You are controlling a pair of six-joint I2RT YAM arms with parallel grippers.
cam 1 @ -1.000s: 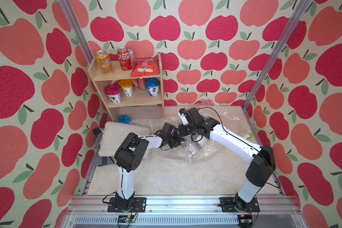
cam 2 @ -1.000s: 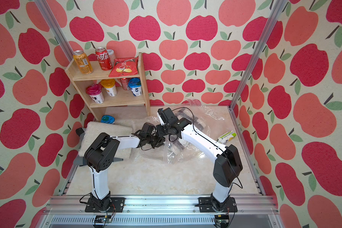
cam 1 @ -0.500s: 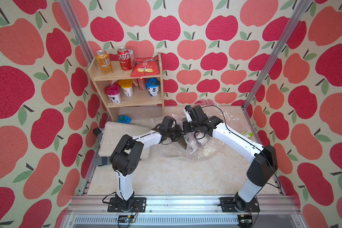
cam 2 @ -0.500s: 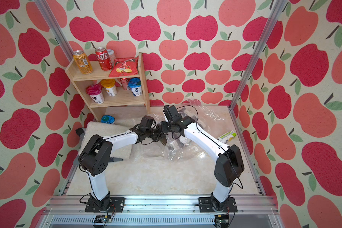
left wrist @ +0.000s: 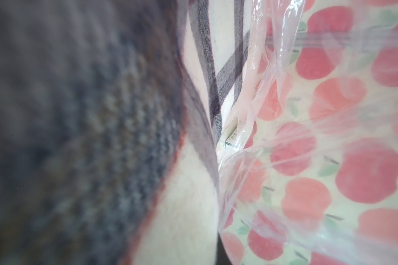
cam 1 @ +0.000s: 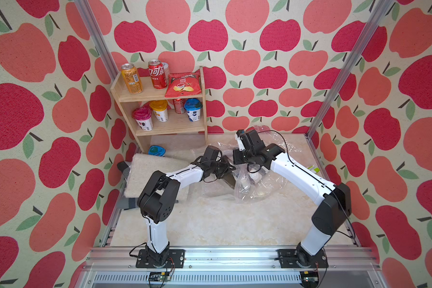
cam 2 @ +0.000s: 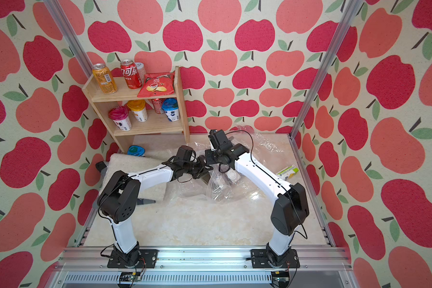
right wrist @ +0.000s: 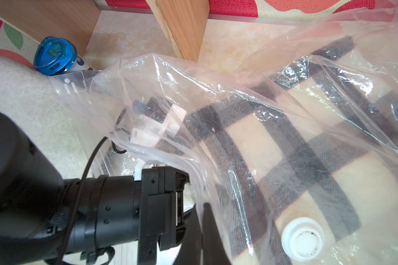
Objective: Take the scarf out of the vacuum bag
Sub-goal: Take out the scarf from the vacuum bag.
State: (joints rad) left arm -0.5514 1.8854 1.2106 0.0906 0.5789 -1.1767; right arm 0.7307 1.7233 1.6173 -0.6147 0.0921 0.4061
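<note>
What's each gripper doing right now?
Left gripper: reaching into the vacuum bag, jaws hidden; cannot tell.
Right gripper: shut, pinching the vacuum bag.

Reaches both arms far and inward, elbows bent; holds right gripper [cam 1: 235, 159] closed, just beside left gripper [cam 1: 228, 174] with hidden jaws.

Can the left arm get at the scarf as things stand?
Likely yes. The left gripper looks to be inside the bag's open mouth, and its wrist view shows the scarf right against it, apparently with no film between. Whether the gripper has hold of it I can't tell.
</note>
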